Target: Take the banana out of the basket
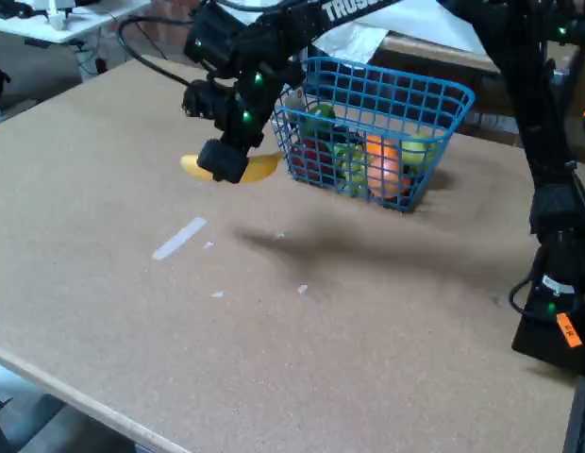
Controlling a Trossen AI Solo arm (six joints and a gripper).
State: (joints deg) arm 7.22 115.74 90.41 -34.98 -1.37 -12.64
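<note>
The yellow banana (259, 168) is held in my gripper outside the basket, just left of it, well above the tabletop. My gripper (225, 160) reaches down over its middle. One black finger (223, 162) stands in front of the fruit and hides its centre, so only the two ends show. The other finger is hidden, but the jaws are closed on the banana. The blue wire basket (387, 90) stands on the table at the back centre. It holds several round fruits in green, red and orange.
The arm's black base and column (557, 283) stand at the right edge of the table. A strip of white tape (179, 238) and small white scraps lie on the brown board left of centre. The table's front edge (75, 392) runs diagonally at the lower left.
</note>
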